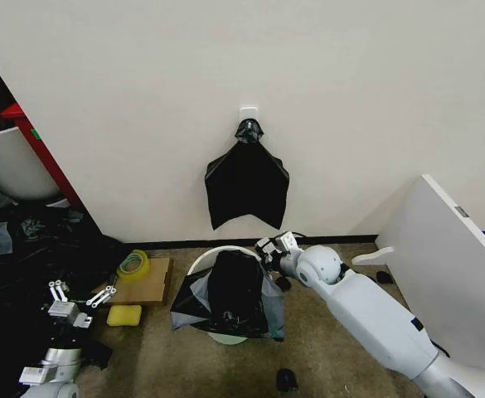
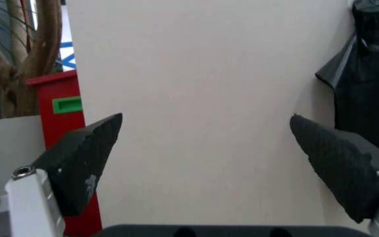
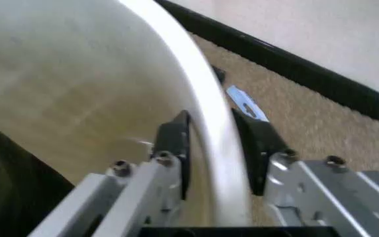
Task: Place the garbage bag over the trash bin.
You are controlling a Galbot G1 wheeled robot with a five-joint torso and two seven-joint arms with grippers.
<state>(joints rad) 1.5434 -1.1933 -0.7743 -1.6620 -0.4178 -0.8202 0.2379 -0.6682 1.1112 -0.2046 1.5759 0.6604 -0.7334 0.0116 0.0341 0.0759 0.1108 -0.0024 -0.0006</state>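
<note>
glossy black garbage bag [image 1: 235, 292] over trash bin [image 1: 219, 253]

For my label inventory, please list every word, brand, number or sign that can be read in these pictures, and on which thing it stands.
No text can be read.
The green patch on the red frame: no letters visible.
The grey tag on the white board: too small to read.

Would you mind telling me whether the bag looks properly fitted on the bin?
No. The garbage bag hangs bunched over the trash bin's near side, leaving the far rim bare. The right end effector pinches that bare rim.
</note>
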